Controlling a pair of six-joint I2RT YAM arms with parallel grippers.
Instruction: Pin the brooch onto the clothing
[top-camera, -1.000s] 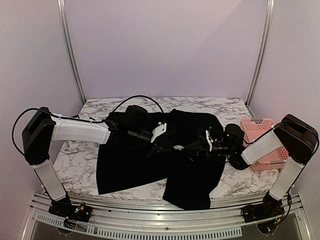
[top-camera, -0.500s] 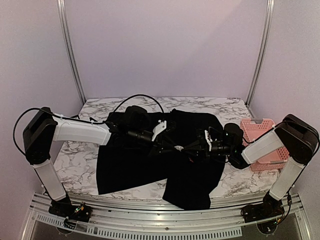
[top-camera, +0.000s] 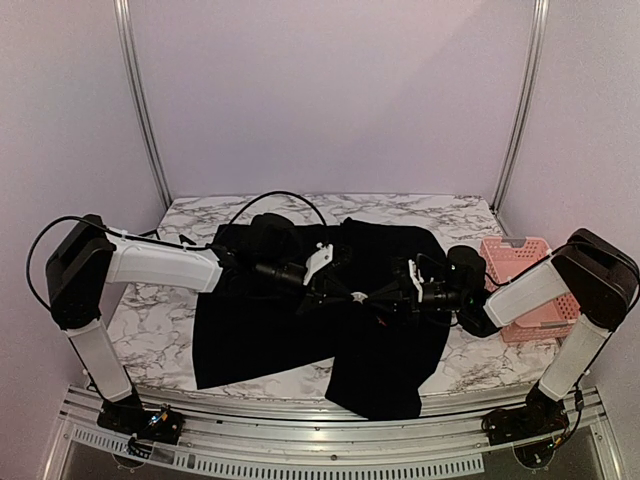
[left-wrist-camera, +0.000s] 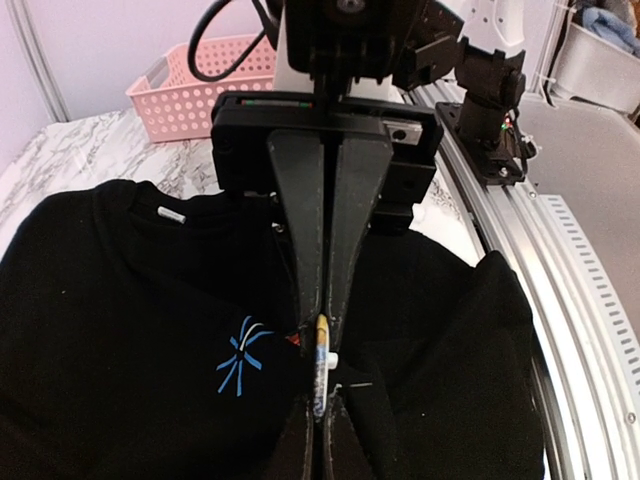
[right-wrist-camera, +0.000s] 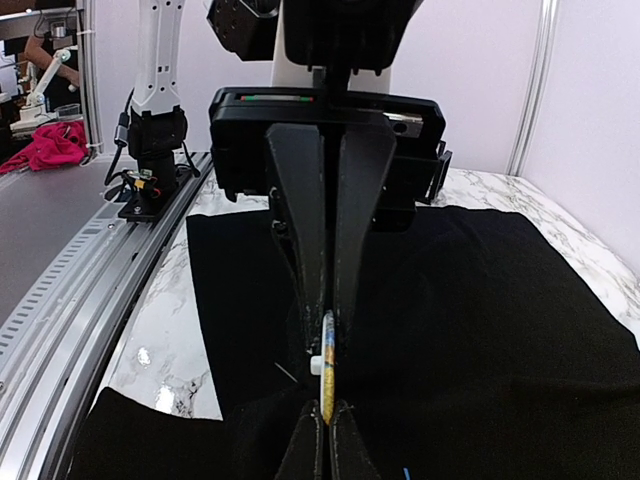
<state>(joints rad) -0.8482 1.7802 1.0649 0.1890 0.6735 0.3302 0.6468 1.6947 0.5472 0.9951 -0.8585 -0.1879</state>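
My left tool (left-wrist-camera: 318, 425): fingers pressed together, clamped on the near end of the brooch, as its own wrist view shows it.
My right tool (right-wrist-camera: 326, 425): fingers together too, pinching the other end of the same brooch; it faces my left tool tip to tip, in one line.
Meeting point: over the middle of the shirt, about midway between my two arms in the top view.
Brooch (left-wrist-camera: 320, 365): a thin piece seen edge-on, pale with a yellow tip and a small white knob on one side, held between the two pairs of fingertips. I cannot tell whether its pin is through the cloth.
Shirt (top-camera: 260, 330): black, spread out on the table under both tools. The cloth rises in a fold right at my fingertips. One part reaches down to the near edge of the table.
Starburst (left-wrist-camera: 240, 362): light blue, on the shirt front, just beside the brooch on the side away from the rail.
Collar: toward the basket, with a small white label (left-wrist-camera: 172, 214) inside it.
Table (top-camera: 150, 330): white marble pattern, bare on both sides of the shirt.
Basket (left-wrist-camera: 190, 100): pink, with holes in its wall, standing on the table at the right, beyond the collar and apart from the shirt.
Rail (top-camera: 320, 435): metal, along the near edge, carrying the bases of both my arms.
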